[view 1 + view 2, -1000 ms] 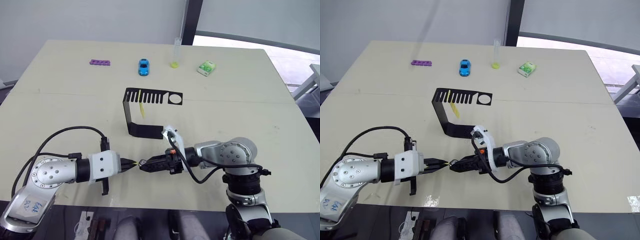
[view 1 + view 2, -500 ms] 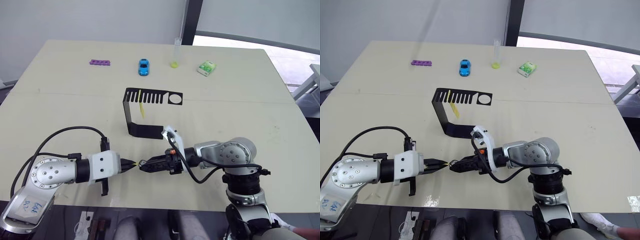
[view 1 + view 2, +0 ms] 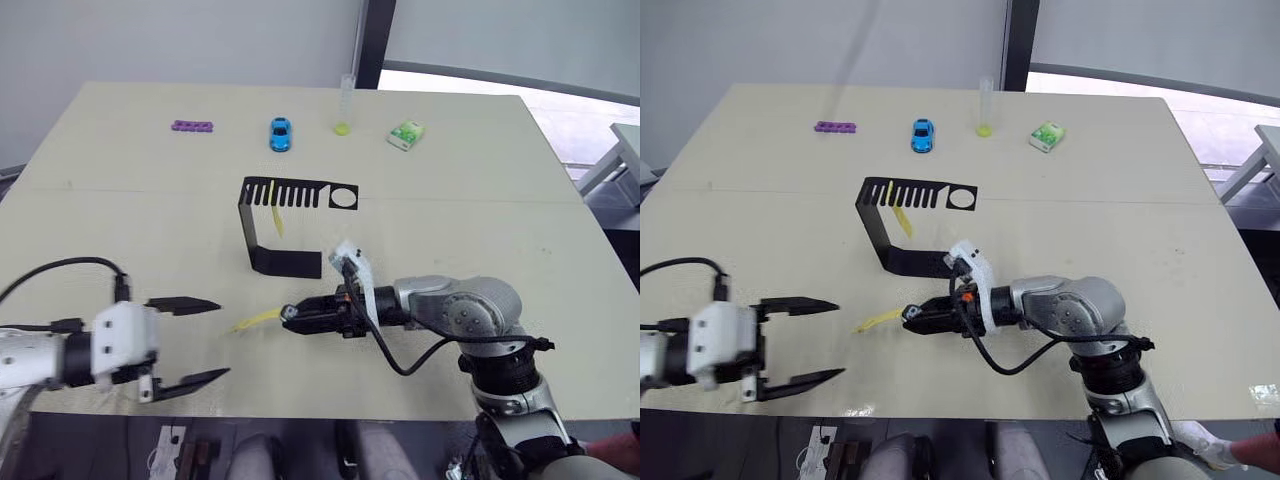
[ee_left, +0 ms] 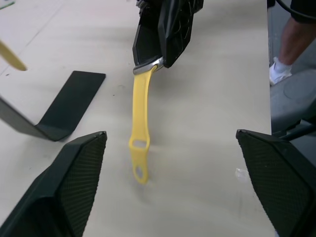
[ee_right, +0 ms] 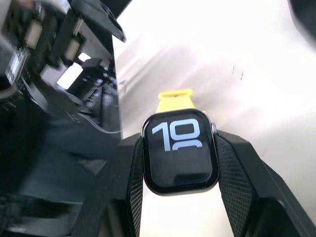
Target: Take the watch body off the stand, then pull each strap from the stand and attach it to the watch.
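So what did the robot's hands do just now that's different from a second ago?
The left gripper let go of the yellow strap, opened wide and pulled back toward the robot's left. The strap now hangs from the watch body, which stays clamped in the right gripper. The other strap is still on the stand.

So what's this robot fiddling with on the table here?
It is putting a smartwatch together. The right tool grips the watch body, and one yellow strap already hangs from it, trailing toward the table. The left tool is wide open and holds nothing, a little way off from the strap's free end. A second yellow strap hangs on the black stand, not yet attached.
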